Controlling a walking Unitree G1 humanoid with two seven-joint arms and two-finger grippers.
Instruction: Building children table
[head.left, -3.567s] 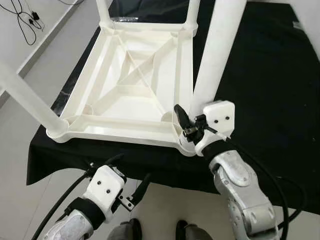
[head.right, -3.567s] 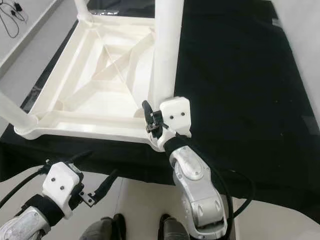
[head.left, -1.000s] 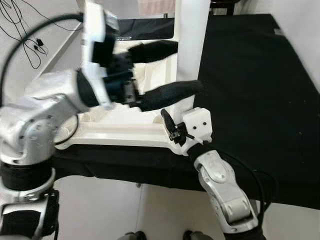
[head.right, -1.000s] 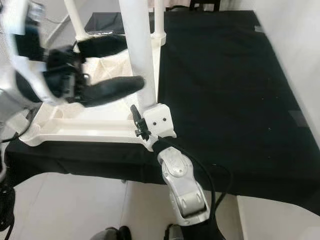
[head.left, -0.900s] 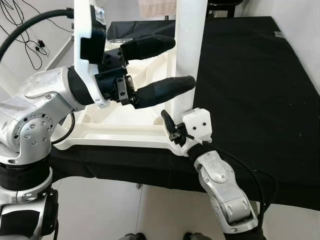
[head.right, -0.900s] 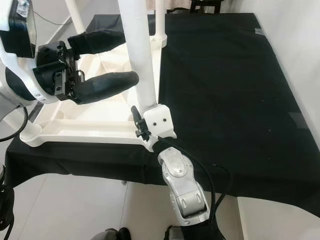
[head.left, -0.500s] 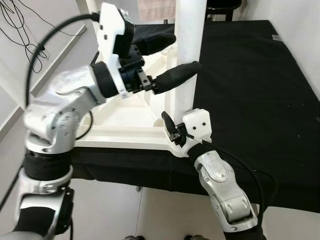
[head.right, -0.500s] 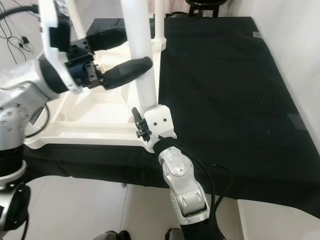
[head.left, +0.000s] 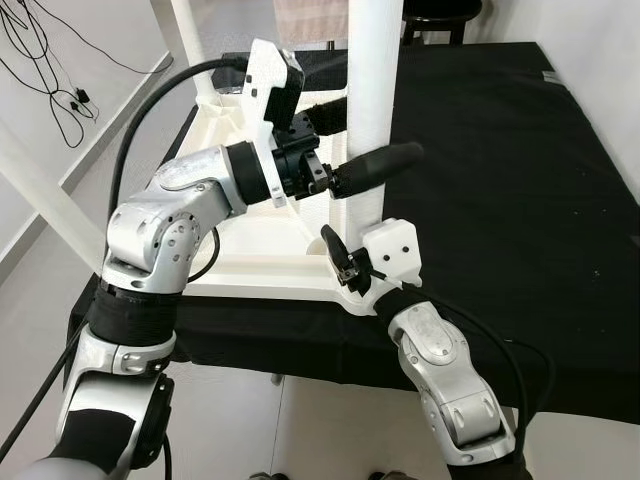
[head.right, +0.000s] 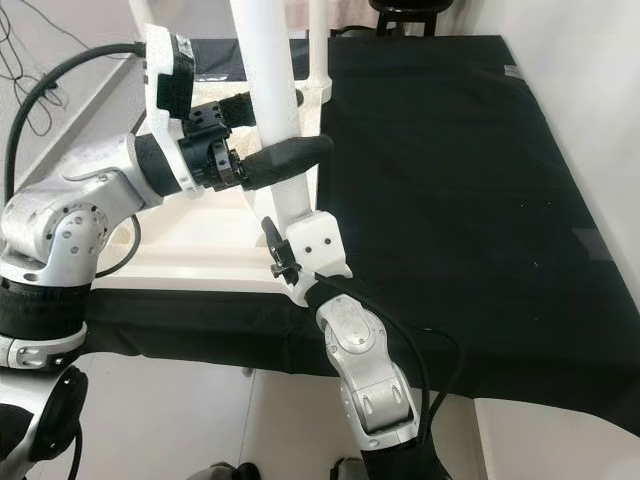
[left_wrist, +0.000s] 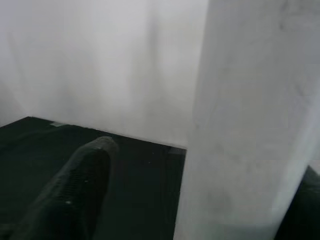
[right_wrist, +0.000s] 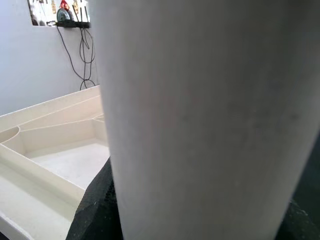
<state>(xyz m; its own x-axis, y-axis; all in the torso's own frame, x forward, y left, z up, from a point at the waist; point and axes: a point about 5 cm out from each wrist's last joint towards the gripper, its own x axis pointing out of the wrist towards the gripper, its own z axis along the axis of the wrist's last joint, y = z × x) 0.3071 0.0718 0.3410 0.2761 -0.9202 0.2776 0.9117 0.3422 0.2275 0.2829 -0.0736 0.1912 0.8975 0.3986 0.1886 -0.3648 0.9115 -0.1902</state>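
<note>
White plastic table leg stands upright in the upturned tabletop's near corner; left tool straddles it, fingers spread, while right tool clasps its base.

Upturned tabletop on cloth, leg at near-right corner

black-draped surface carries an apparently upturned white table.

A plain workroom or lab-like room: pale tile floor, loose black cables trailing along a white wall, and a tabletop draped in black cloth.
</note>
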